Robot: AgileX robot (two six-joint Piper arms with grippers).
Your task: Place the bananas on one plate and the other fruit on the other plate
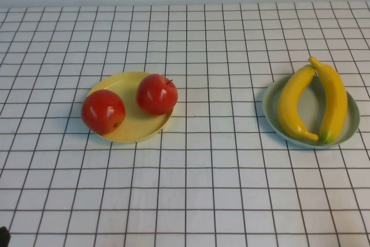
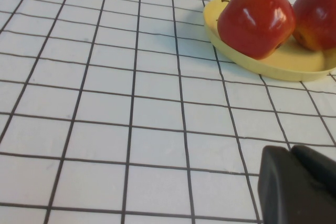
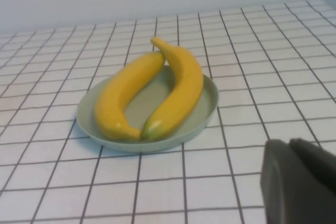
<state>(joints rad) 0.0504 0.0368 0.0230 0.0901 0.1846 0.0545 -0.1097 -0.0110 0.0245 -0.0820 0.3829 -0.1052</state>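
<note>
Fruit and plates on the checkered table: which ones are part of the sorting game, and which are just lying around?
Part of the job:
- two curved yellow plastic-looking bananas, on the round blue-green plate
- two glossy red round apples, on the round pale yellow plate
- left gripper and right gripper, both shut, each short of its plate

Just lying about:
- nothing but the white grid-patterned tablecloth

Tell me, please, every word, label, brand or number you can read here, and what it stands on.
None: no readable text in any view.
The apples, bananas, yellow plate and blue-green plate are all unmarked.
The checked tablecloth shows only grid lines.
</note>
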